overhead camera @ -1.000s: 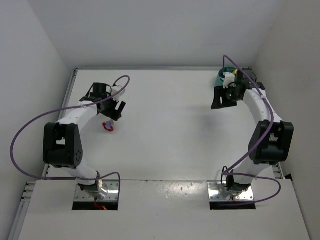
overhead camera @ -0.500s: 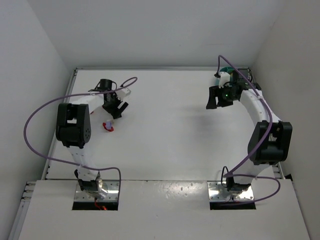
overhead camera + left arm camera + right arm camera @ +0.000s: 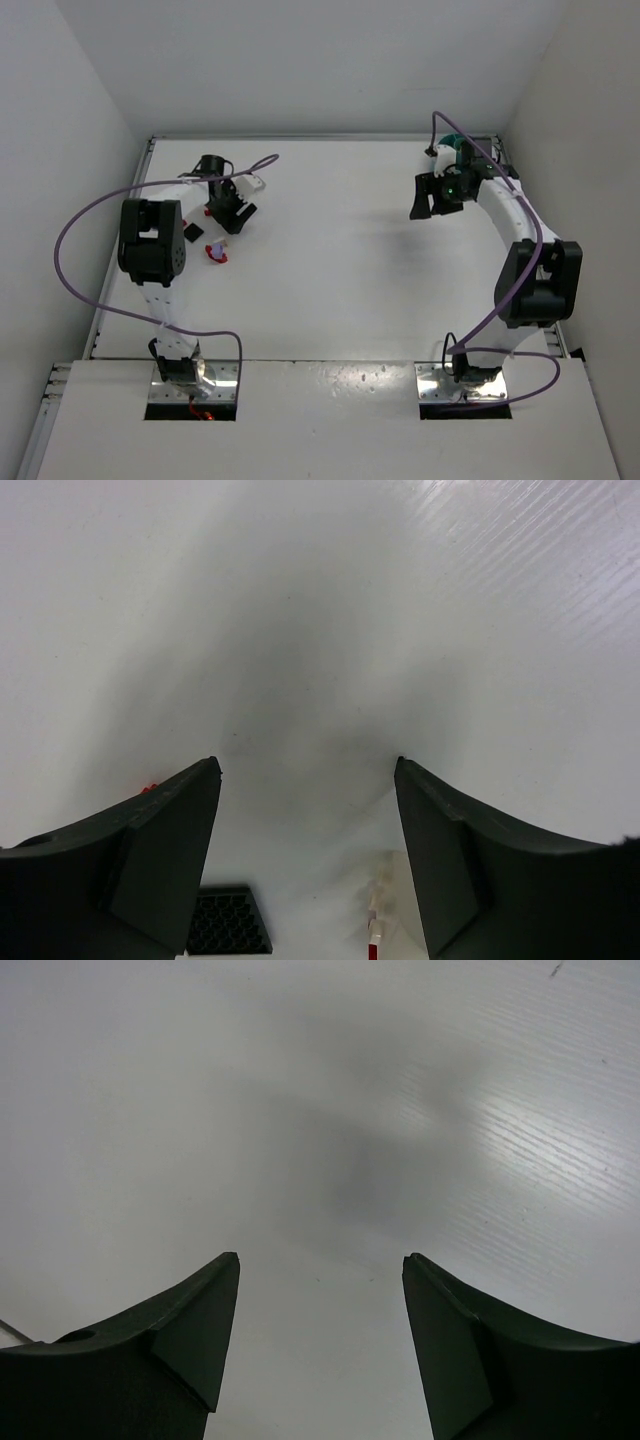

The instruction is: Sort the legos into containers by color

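Note:
A small cluster of red and whitish legos [image 3: 216,252] lies on the white table at the left. In the left wrist view a whitish and red brick [image 3: 375,927] shows low between my fingers, and a red speck [image 3: 148,788] peeks past the left finger. My left gripper [image 3: 231,216] [image 3: 307,765] is open and empty, just beyond the cluster. The teal tub [image 3: 455,146] sits at the far right, mostly hidden by my right arm. My right gripper [image 3: 428,199] [image 3: 320,1257] is open and empty over bare table, left of the tub. No yellow brick shows.
A small black studded plate [image 3: 192,231] [image 3: 228,920] lies beside the legos, under the left gripper. White walls close in the table on the left, back and right. Purple cables loop off both arms.
The left arm has reached forward and down and its gripper has shifted slightly past the legos, uncovering the black plate. The right gripper has drifted a little left from the tub.

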`<state>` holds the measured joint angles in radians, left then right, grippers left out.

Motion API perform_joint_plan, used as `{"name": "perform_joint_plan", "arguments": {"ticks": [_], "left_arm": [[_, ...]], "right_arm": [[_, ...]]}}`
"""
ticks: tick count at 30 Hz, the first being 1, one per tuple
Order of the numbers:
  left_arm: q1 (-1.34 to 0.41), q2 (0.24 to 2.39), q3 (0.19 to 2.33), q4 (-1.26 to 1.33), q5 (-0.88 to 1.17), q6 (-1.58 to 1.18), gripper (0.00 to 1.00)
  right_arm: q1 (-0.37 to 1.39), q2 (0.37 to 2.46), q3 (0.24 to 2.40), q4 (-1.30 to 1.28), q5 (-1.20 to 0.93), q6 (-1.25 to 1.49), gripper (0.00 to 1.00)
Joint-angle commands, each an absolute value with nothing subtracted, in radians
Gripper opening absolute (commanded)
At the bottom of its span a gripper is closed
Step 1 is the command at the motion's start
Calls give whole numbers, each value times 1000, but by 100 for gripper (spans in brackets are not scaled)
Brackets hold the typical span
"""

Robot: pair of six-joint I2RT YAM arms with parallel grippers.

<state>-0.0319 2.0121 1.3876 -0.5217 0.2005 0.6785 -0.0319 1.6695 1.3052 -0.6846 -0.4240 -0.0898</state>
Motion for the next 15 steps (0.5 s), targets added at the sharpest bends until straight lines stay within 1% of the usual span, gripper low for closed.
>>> {"name": "perform_joint_plan", "arguments": {"ticks": [1,4,6,8,12,15], "left_arm": [[9,2027,1367,-548,251,703,76],[35,1965,1322,-496,261,667,76],[63,1890,1322,-486,261,649,79],[90,1846,1322,-486,249,623,79],[208,1737,1322,-495,238,572,80],[277,1718,1313,-495,238,571,80]], "right_arm": [[-21,1677,1353,-676,-448,-94,67],[-21,1677,1362,-676,-448,-94,67],[-12,1677,1362,-686,-448,-94,67],[-12,1677,1362,-686,-448,-84,67],[-3,1655,1332,-674,-457,-74,67],[8,1646,1322,-663,-468,-64,67]]}}
